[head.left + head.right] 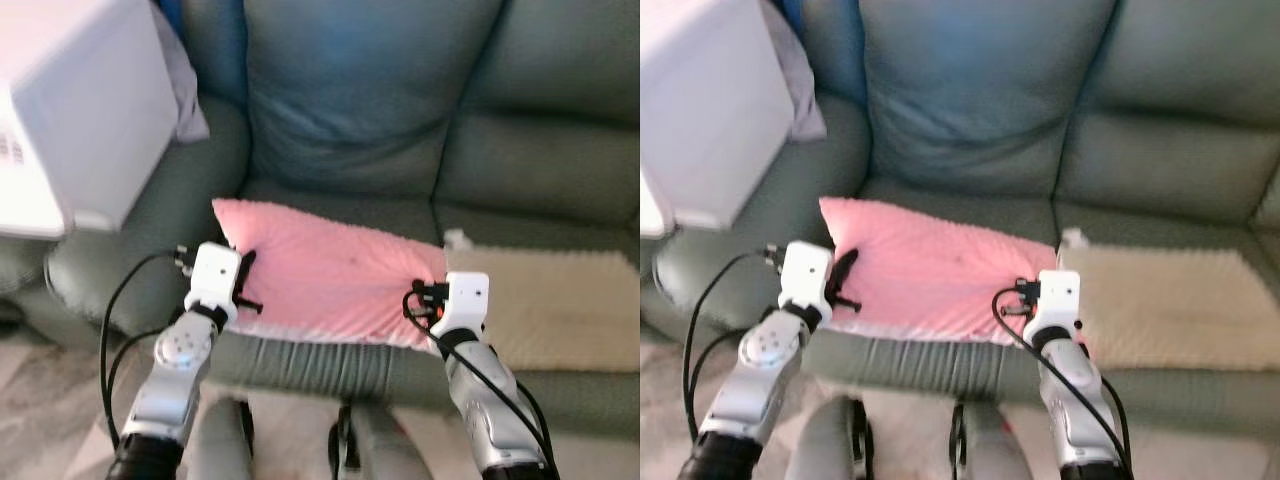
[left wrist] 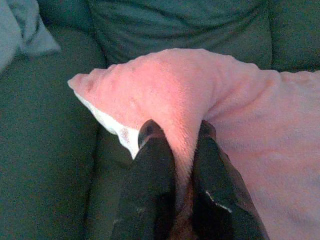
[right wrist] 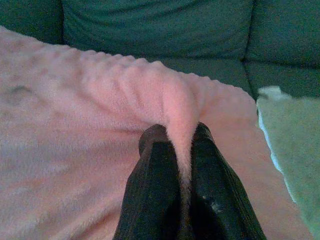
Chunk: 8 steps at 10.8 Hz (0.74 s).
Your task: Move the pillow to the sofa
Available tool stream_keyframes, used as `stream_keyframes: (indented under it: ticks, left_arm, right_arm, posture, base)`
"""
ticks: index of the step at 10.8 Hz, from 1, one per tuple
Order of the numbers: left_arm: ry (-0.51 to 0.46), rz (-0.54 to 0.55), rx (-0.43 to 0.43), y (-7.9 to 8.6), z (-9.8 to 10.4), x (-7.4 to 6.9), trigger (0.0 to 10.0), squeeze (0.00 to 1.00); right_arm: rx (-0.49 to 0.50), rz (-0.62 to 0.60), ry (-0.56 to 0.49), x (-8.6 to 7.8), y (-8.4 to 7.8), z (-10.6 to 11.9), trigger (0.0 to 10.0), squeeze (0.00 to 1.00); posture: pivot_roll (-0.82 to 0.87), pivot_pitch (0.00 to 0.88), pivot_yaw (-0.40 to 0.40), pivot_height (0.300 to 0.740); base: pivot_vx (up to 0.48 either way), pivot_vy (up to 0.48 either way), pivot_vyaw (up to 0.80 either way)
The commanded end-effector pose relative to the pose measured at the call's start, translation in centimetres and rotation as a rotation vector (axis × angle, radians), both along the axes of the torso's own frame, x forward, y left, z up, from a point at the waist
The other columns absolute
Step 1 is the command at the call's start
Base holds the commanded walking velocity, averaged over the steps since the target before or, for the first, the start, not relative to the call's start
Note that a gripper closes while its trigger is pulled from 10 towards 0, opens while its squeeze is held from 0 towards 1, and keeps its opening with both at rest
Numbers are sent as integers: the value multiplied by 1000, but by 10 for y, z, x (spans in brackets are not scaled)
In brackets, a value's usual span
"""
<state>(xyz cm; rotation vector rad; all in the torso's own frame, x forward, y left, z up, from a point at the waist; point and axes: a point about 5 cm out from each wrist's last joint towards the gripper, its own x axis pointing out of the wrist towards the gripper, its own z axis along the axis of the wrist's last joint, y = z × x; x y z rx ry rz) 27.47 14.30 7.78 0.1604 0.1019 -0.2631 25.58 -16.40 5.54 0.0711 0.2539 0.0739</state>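
Wrist views: left end effector [image 2: 176, 150] and right end effector [image 3: 180, 150] each pinching a fold of pink pillow [image 1: 330, 275] above sofa [image 1: 520, 170].

A grey-green sofa [image 1: 520, 150] filled most of the frame, its plump back cushion [image 1: 350, 90] at upper centre and a rounded armrest [image 1: 150, 250] at left. A beige textured mat [image 1: 560, 300] lay on the seat at right. A large white box [image 1: 70, 110] occupied the upper left corner, with a pale grey cloth [image 1: 185, 90] beside it. Pale marbled floor [image 1: 50, 400] showed at lower left.
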Motion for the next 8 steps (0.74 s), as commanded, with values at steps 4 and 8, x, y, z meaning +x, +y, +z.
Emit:
stream_keyframes:
  ticks: [4, 8]
  left_arm:
    - [-23, -34, -13, -3, 5, 1, 10000, 0]
    - [-41, -44, -13, -6, 8, 2, 10000, 0]
  right_arm:
    - [1, 0, -13, 3, -2, 3, 10000, 0]
    - [1, 0, -15, 4, -4, 3, 10000, 0]
  posture:
    - [-79, 150, -45, 625]
    - [-80, 146, -43, 625]
  base:
    - [0, 0, 0]
    - [0, 0, 0]
